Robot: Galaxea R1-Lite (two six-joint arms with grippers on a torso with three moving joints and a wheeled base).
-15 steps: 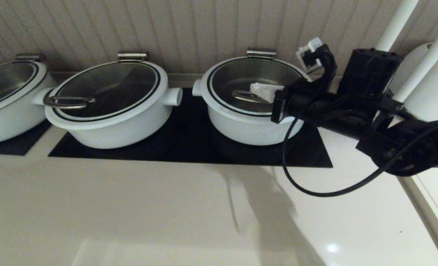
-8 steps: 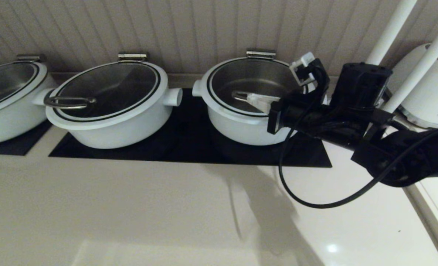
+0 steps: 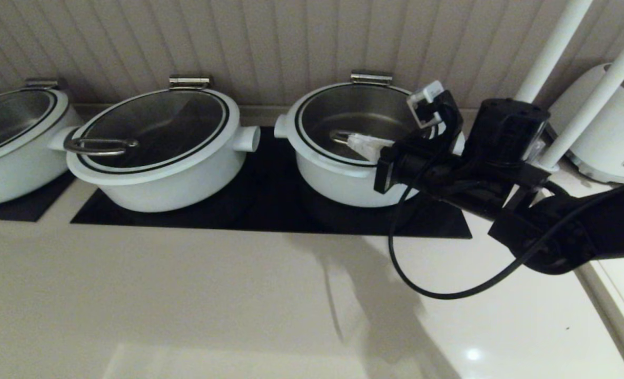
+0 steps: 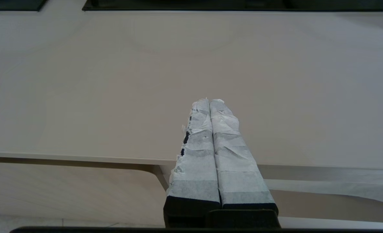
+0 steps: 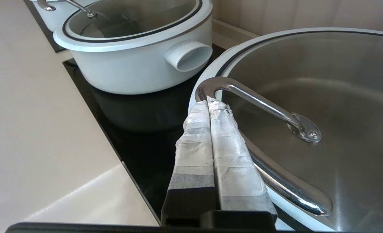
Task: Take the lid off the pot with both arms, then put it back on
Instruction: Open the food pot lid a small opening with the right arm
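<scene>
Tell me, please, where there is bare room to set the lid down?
The counter in front of the black mat is bare across its left and middle. Along the wall it is crowded: the wider pot, the pot and the right gripper over the lid.

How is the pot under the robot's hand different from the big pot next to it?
The pot is narrower and deeper; the wider pot is broader and shallower. The lid has its steel handle near the middle, touched by the shut right gripper; the wider pot's loop handle sits at its lid's edge, untouched. Both are white, lidded, on the black cooktop.
</scene>
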